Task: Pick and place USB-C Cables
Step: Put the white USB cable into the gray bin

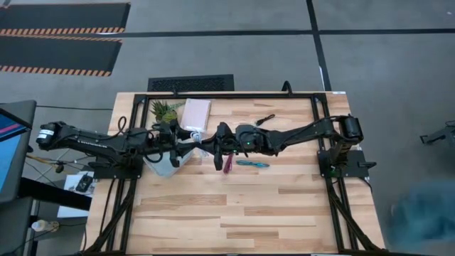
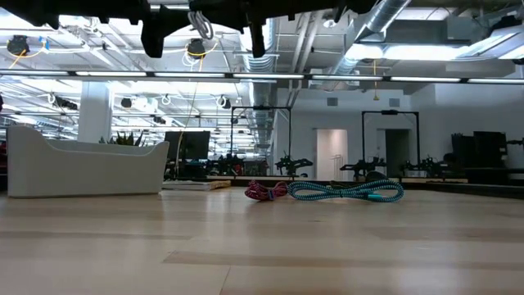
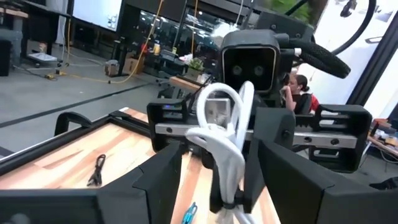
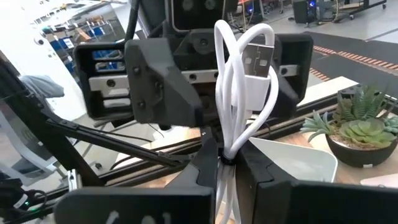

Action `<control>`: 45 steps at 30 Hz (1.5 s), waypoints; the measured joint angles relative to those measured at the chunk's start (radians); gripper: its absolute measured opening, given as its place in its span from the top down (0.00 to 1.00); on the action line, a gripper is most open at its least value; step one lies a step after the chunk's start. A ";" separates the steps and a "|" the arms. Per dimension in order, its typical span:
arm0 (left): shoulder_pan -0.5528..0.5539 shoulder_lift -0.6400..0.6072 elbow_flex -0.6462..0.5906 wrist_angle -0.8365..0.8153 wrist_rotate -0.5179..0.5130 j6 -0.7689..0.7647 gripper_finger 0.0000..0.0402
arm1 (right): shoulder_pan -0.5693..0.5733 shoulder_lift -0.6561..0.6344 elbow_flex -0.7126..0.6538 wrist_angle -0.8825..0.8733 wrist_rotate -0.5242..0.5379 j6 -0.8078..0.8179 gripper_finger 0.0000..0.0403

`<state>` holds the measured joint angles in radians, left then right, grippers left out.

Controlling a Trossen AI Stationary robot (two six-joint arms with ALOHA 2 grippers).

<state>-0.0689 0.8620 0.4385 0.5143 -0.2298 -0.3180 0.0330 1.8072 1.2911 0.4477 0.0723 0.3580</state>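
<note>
The white cable bundle (image 1: 197,135) is high above the table's middle, between both grippers, and its loop (image 2: 201,24) shows at the top of the low view. My right gripper (image 4: 227,158) (image 1: 213,146) is shut on it. My left gripper (image 3: 217,152) (image 1: 183,139) faces it from the left, open, with a finger on either side of the loops; I see no touch. The magenta bundle (image 1: 227,165) (image 2: 266,192) and the teal one (image 1: 252,163) (image 2: 344,192) lie on the wood below. The black cable (image 1: 265,119) lies toward the far edge. My right gripper pinches the white bundle between its two fingers at the tied waist (image 4: 227,160), coming level from the table's right. The loops and the plug (image 4: 255,62) stick out past the fingertips toward my left gripper. The bundle is lifted clear of the table.
A pale tray (image 1: 165,165) (image 2: 82,168) stands under my left arm's gripper. The white notebook (image 1: 195,112) and a small potted plant (image 1: 165,110) (image 4: 357,134) sit at the far edge. The near half of the table holds bare wood (image 1: 234,213). A person (image 3: 298,87) sits beyond the table.
</note>
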 joint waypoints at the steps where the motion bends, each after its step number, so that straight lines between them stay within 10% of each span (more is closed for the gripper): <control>1: 0.000 0.002 0.000 0.000 0.000 0.000 0.52 | 0.000 0.000 0.000 0.000 0.000 0.000 0.92; 18: 0.036 0.007 0.000 0.000 0.012 0.052 0.98 | -0.003 0.000 0.000 -0.003 0.010 0.017 0.90; 34: 0.037 -0.010 0.014 -0.067 -0.021 0.062 0.99 | -0.003 -0.002 0.000 -0.060 0.065 0.005 0.55; 45: 0.022 -0.113 0.245 -0.629 -0.101 0.029 1.00 | -0.016 -0.117 0.000 -0.176 0.064 -0.033 0.46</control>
<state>-0.0472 0.7491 0.6840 -0.1150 -0.3305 -0.2887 0.0172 1.6899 1.2912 0.2716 0.1368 0.3245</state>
